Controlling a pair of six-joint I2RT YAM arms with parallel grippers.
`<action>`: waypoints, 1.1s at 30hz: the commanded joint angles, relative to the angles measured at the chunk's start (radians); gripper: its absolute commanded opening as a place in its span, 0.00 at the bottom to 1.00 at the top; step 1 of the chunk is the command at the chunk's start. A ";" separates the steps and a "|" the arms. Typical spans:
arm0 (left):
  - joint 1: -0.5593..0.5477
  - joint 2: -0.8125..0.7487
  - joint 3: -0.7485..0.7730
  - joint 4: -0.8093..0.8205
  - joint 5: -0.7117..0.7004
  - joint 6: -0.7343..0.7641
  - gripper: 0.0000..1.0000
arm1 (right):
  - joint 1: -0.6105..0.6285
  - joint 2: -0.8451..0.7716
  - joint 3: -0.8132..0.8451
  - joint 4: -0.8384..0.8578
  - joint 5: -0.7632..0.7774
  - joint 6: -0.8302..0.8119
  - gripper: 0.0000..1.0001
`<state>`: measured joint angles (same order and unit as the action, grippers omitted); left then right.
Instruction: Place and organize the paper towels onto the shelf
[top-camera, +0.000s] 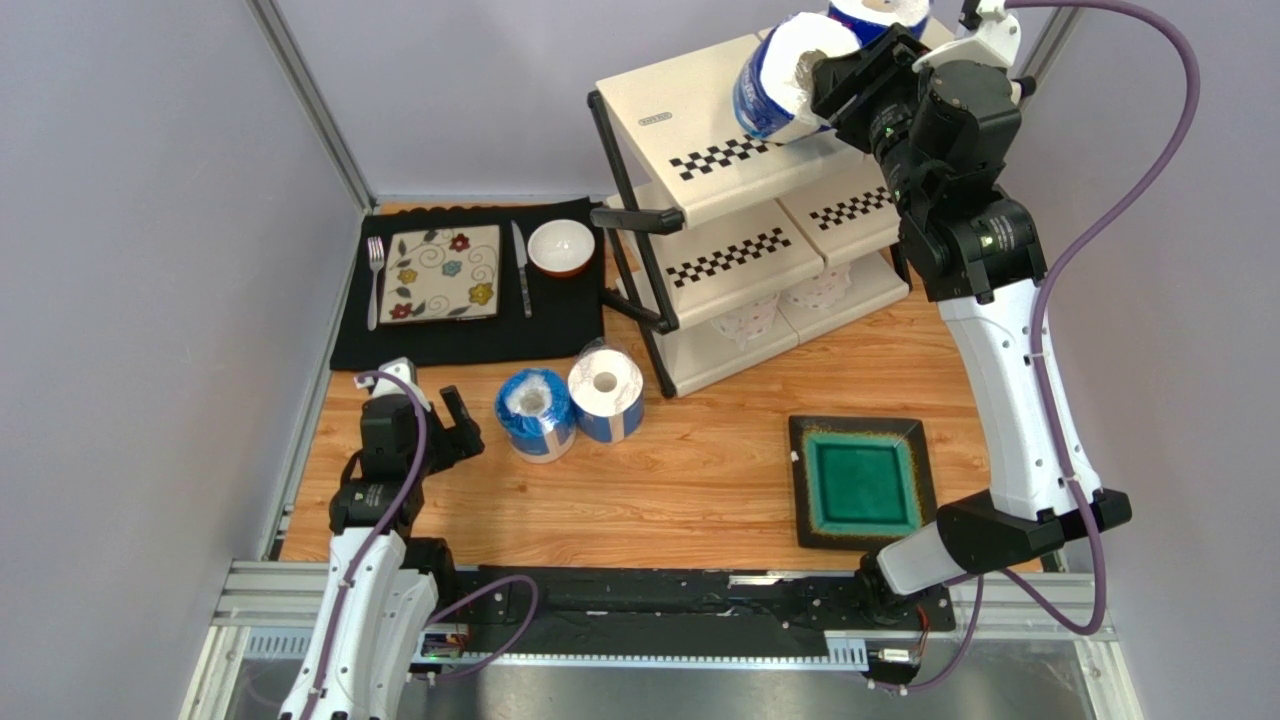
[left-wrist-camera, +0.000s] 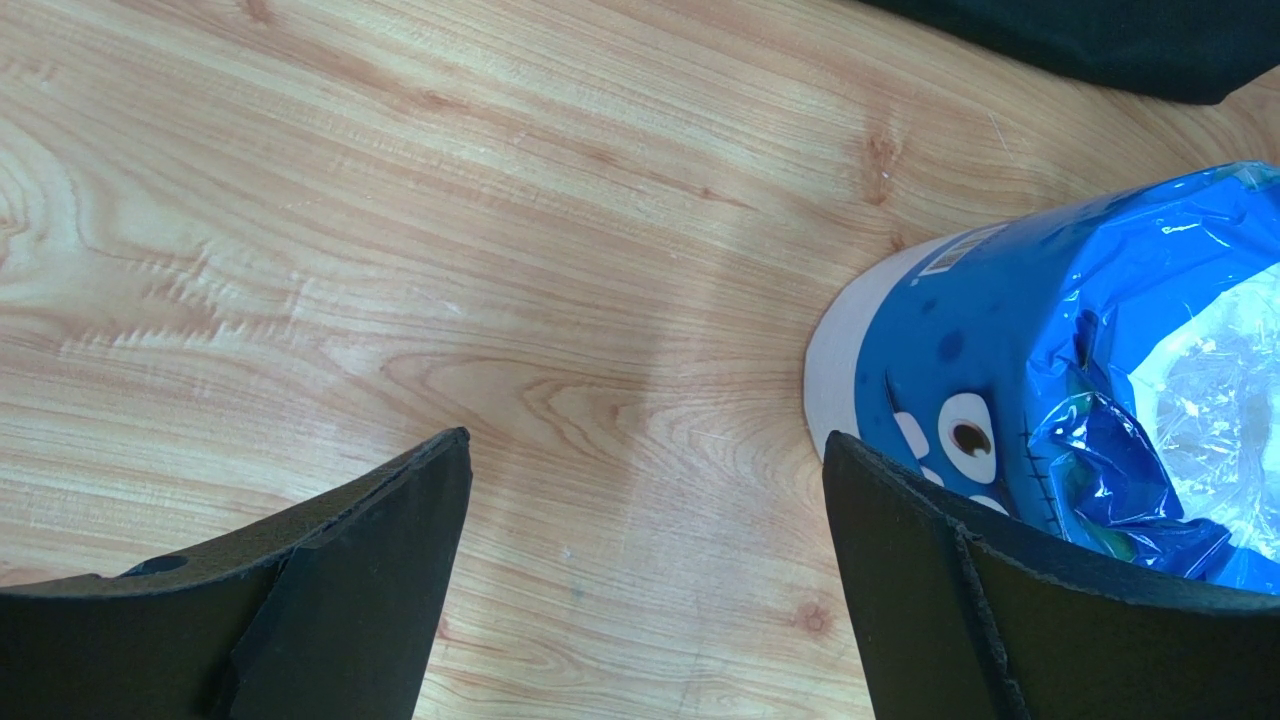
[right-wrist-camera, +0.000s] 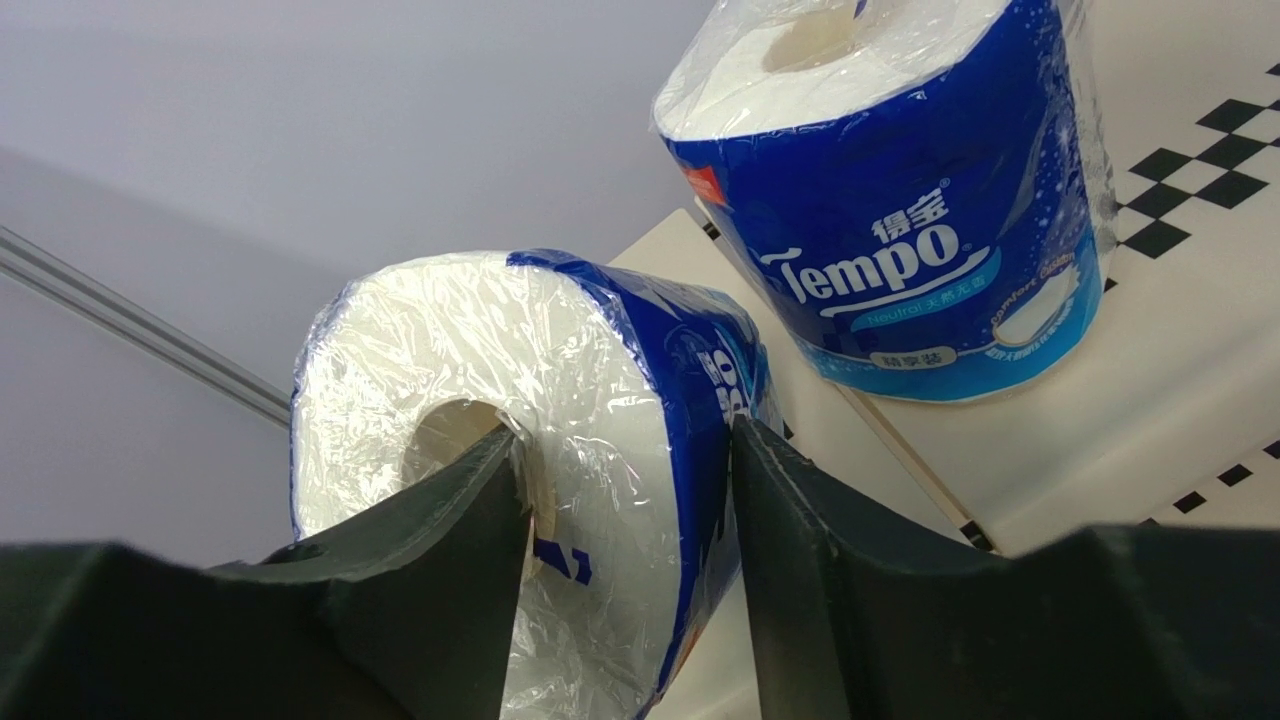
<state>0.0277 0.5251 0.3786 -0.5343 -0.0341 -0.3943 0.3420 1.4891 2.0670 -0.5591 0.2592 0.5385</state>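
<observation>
My right gripper (top-camera: 830, 83) is opening on a blue-wrapped paper towel roll (top-camera: 778, 78), held tilted just over the shelf's (top-camera: 676, 113) top tier. In the right wrist view one finger (right-wrist-camera: 451, 525) is in the core of the held roll (right-wrist-camera: 631, 375) and the other presses on its outside. A second blue roll (right-wrist-camera: 902, 210) stands upright on the top tier behind it. Two more rolls (top-camera: 537, 414) (top-camera: 606, 392) stand on the table. My left gripper (top-camera: 436, 428) is open just left of them, with the nearer blue roll (left-wrist-camera: 1052, 330) outside its right finger. Two patterned white things (top-camera: 751, 318) sit on the bottom tier.
A green square tray (top-camera: 861, 480) lies on the wooden table right of centre. A black mat (top-camera: 571, 315) at the back left carries a flowered plate (top-camera: 442, 273), a fork, a knife and a small bowl (top-camera: 561, 245). Grey walls enclose both sides.
</observation>
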 joint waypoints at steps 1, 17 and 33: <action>-0.002 0.000 0.003 0.027 0.008 0.011 0.95 | -0.009 -0.010 0.019 0.059 -0.001 0.003 0.56; -0.002 0.000 0.003 0.027 0.010 0.011 0.95 | -0.014 0.078 0.140 0.039 -0.008 -0.003 0.61; -0.002 0.003 0.003 0.028 0.013 0.012 0.95 | -0.018 0.086 0.154 0.050 -0.026 -0.009 0.60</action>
<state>0.0277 0.5259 0.3786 -0.5343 -0.0311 -0.3943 0.3302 1.6047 2.2154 -0.5426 0.2577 0.5377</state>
